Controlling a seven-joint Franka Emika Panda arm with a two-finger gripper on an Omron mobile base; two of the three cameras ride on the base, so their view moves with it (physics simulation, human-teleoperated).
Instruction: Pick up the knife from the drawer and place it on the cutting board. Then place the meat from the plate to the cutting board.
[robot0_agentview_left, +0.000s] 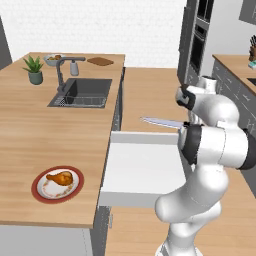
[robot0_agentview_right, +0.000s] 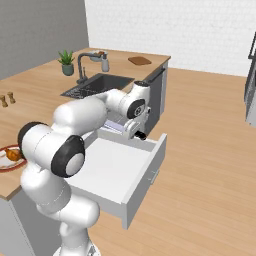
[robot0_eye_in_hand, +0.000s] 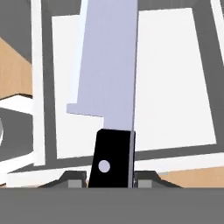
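You had the gripper (robot0_eye_in_hand: 110, 179) clamped on the knife (robot0_agentview_left: 162, 121) by its handle above the open drawer (robot0_agentview_left: 142, 167), far from the board (robot0_agentview_left: 100, 61), so a swing that long could have twisted the blade loose.

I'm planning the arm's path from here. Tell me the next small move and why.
Probably carry the knife toward the cutting board at the counter's far end. The claw is shut on the black handle, the blade hangs above the open drawer, and the meat lies on the plate.
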